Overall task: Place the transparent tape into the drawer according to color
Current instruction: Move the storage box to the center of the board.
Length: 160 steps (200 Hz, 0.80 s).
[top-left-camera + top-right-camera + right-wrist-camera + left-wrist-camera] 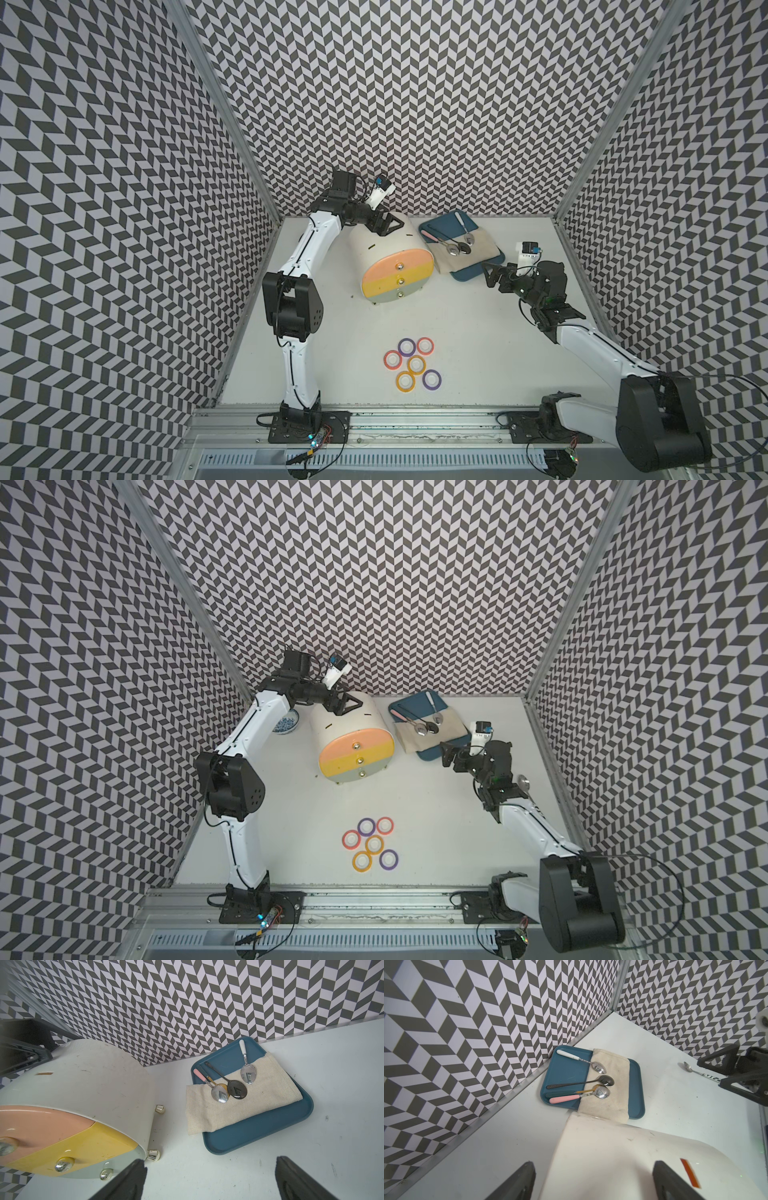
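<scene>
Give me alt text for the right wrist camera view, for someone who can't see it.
A white rounded drawer unit with closed pink, yellow and pale fronts stands beside a blue tray holding a beige cloth and several spoons. The open, empty right end effector hovers above the white table.

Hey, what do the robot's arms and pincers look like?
The left arm and right arm match: white links, bulky black joints, thin black cables. The left pincer and right pincer are black with triangular open-frame fingers.
</scene>
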Tool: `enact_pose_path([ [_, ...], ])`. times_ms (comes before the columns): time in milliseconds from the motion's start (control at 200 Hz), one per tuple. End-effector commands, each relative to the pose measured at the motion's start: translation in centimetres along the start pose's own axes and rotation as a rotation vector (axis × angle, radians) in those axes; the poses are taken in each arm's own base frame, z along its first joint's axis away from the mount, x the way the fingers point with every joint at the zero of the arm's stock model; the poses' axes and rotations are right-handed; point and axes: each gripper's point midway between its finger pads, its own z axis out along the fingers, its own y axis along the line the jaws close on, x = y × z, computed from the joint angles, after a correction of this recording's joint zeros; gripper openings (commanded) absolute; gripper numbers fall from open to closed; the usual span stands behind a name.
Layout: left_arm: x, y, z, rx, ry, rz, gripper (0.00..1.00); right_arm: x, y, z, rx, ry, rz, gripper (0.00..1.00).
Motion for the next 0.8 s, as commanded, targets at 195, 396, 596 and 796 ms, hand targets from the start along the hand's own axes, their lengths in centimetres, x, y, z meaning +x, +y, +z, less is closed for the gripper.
enact_pose_path([
  [195, -9.1, -2.6, -9.1, -0.211, -0.307, 0.065, 1.00, -1.9, 4.2, 0.6, -0.098, -0.042, -0.061, 1.00],
  [396, -5.8, -3.5, -13.0, -0.342, -0.383, -0.103, 1.00, -0.8, 11.0, 1.3, -0.213, 0.007, -0.184, 1.00],
  [596, 3.5, -4.9, -13.4, -0.418, -0.370, -0.332, 1.00, 0.8, 15.8, 0.6, -0.325, 0.026, -0.228, 1.00],
  [796, 7.5, -6.2, -13.8, -0.403, -0.427, -0.438, 1.00, 1.2, 19.6, 0.2, -0.398, 0.004, -0.248, 1.00],
])
